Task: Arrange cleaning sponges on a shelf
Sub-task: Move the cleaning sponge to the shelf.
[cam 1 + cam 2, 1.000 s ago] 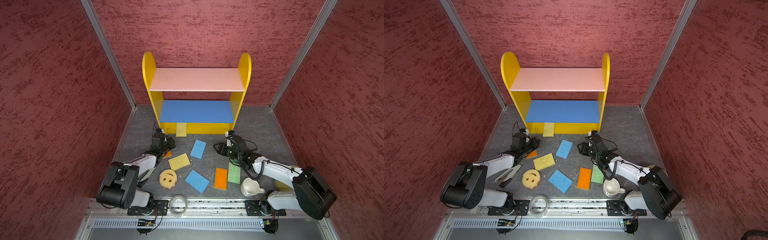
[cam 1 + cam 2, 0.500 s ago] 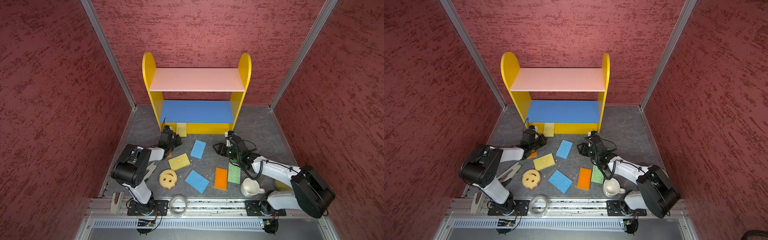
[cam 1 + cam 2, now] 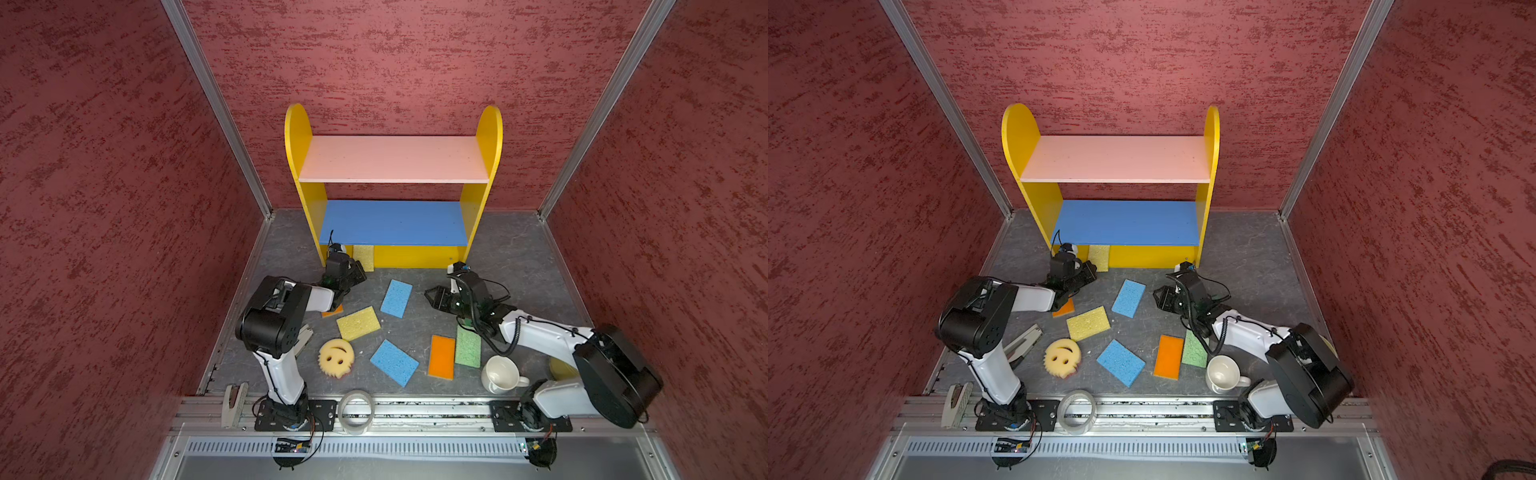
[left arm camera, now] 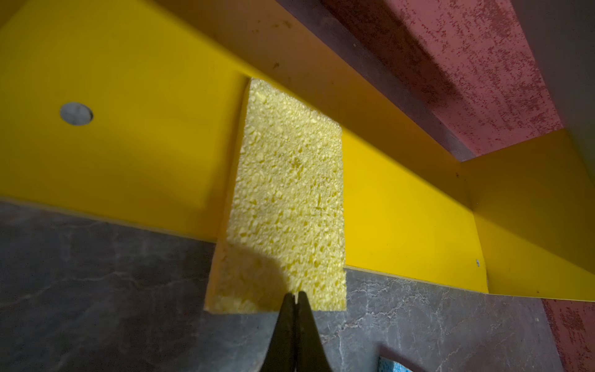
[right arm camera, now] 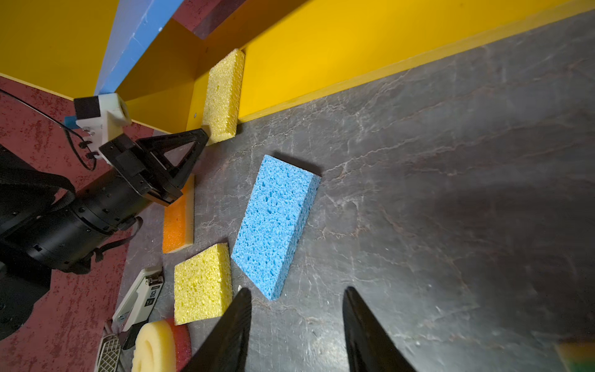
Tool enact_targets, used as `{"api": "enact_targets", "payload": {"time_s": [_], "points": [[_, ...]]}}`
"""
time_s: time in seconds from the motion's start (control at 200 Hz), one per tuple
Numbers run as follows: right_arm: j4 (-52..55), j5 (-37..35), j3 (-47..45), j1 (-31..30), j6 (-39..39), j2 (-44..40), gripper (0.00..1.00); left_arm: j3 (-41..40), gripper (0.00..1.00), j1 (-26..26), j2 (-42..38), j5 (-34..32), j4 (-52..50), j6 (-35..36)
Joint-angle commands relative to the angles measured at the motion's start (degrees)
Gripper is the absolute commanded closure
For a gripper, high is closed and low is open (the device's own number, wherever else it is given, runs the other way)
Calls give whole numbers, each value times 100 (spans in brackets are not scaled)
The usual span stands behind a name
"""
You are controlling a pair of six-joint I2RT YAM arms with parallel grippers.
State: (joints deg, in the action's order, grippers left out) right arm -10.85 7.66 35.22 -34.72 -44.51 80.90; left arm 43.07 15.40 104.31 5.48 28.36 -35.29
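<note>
Your left fingers (image 4: 288, 325) are pinched together with nothing between them, tips against the near end of the shelved yellow sponge (image 4: 286, 199). That sponge lies flat on the yellow base of the shelf (image 3: 299, 137), left of its middle and under the blue board. Its near end sticks out past the base's front edge over the bench (image 3: 519, 249). Your right fingers (image 5: 231, 331) stand part open and empty, over bare bench just beside the far blue sponge (image 5: 273, 225). The shelf sits mid back edge of the bench. The rest lie flat mid bench: small orange sponge (image 3: 333, 311) half under your left arm, loose yellow sponge (image 3: 358, 323), smiley sponge (image 3: 336, 357), near blue sponge (image 3: 393, 362), big orange sponge (image 3: 441, 356) just beside the green sponge (image 3: 468, 347). White mug (image 3: 500, 374) and tape ring (image 3: 356, 409) are at the front edge
</note>
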Motion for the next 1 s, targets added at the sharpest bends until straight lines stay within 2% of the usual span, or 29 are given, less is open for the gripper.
{"api": "enact_targets", "payload": {"time_s": [0.0,0.135,0.496,0.576,0.992], "points": [[-6,-89,251,-30,-5,73,52,154,100,-20,202,-20,275,13],[37,-63,336,-35,21,136,52,177,100,-28,228,36,275,-24],[-101,67,268,-35,-31,199,52,-201,100,194,-719,-173,-50,302],[-127,52,223,-35,-63,130,52,-220,100,265,-828,-246,-373,336],[-57,-26,196,-35,-72,13,52,-400,100,359,-471,-336,-245,139]]}}
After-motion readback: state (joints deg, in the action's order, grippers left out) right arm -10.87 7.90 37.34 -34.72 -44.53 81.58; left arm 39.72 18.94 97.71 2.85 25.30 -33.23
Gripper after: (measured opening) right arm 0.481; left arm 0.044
